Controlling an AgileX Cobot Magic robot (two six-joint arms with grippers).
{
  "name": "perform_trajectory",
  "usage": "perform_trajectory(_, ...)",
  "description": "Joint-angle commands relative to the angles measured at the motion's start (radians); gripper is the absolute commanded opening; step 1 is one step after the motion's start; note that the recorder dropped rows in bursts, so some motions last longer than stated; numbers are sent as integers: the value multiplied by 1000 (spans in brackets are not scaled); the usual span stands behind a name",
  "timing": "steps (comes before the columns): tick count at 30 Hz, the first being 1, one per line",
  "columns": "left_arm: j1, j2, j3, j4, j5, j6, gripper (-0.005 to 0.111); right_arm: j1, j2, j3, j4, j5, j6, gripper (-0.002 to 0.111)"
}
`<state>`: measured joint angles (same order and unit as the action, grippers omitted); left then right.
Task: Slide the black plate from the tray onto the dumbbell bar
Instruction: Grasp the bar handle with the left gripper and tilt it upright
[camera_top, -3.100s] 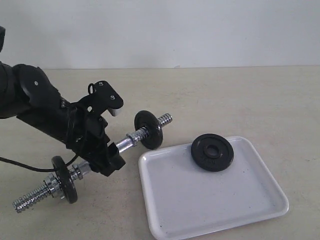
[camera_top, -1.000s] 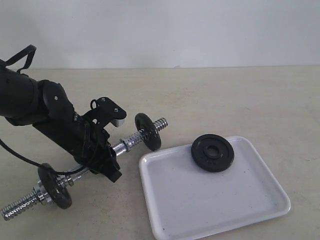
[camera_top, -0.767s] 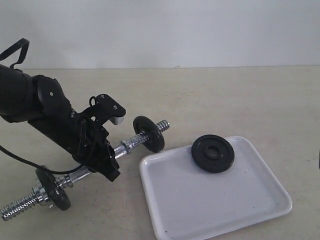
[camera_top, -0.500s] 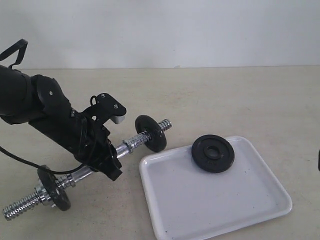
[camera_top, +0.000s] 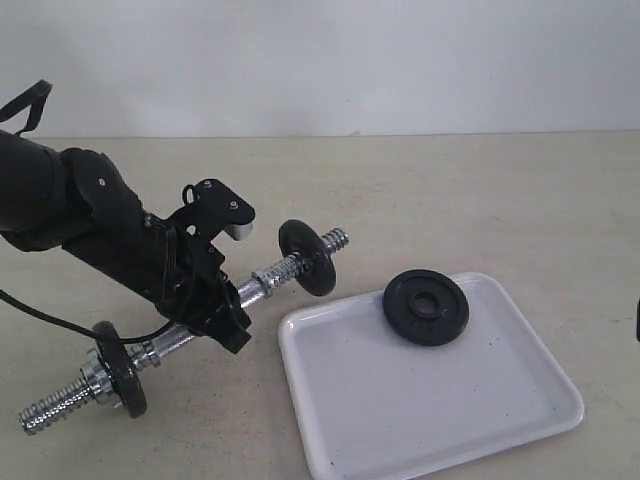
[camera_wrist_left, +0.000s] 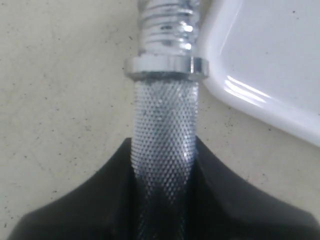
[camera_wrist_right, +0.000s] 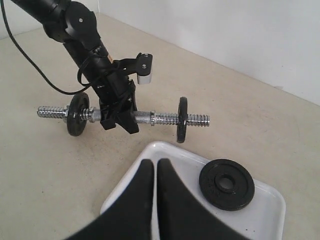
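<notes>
The black plate (camera_top: 425, 306) lies flat in the tray (camera_top: 420, 410), in the corner farthest from the exterior camera, its central hole facing up and nothing touching it. The tray is white and glossy, rests on the beige table (camera_top: 470, 190), and holds nothing else. Just beside the tray's left rim is the dumbbell bar (camera_top: 262, 282), set at a slant in the exterior view: one coarse threaded end points up toward the plate's side of the tray, and the other sits low near the front left. A black disc (camera_top: 306, 258) rides the raised end, well apart from the plate, and a second disc (camera_top: 122, 367) rides the low end; whether that one touches the table cannot be told. The left gripper (camera_top: 222, 310) grips the bar at its middle. In the left wrist view its two black fingers (camera_wrist_left: 100, 200) press against either side of the knurled grip, with a silver collar (camera_wrist_left: 166, 66) just beyond them. The right gripper (camera_wrist_right: 154, 165) is held up off to the right of the tray, its fingers pressed together with nothing between them, apart from both plate and bar.
</notes>
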<state>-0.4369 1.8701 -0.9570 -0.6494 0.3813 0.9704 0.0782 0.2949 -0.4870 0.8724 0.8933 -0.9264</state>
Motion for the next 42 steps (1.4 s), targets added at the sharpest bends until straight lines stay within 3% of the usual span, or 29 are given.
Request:
perform_trajectory(1, -4, -79, -26, -53, -60, 13, 4, 1, -3, -1, 7, -7, 6, 0)
perform_trajectory(17, -4, -319, -26, -49, -9, 15, 4, 1, -3, -1, 7, -7, 11, 0)
perform_trajectory(28, -4, -326, 91, -4, 32, 15, 4, 1, -3, -1, 11, -106, 39, 0)
perform_trajectory(42, -4, -326, 94, -4, 71, 15, 4, 1, -3, -1, 76, -110, 81, 0)
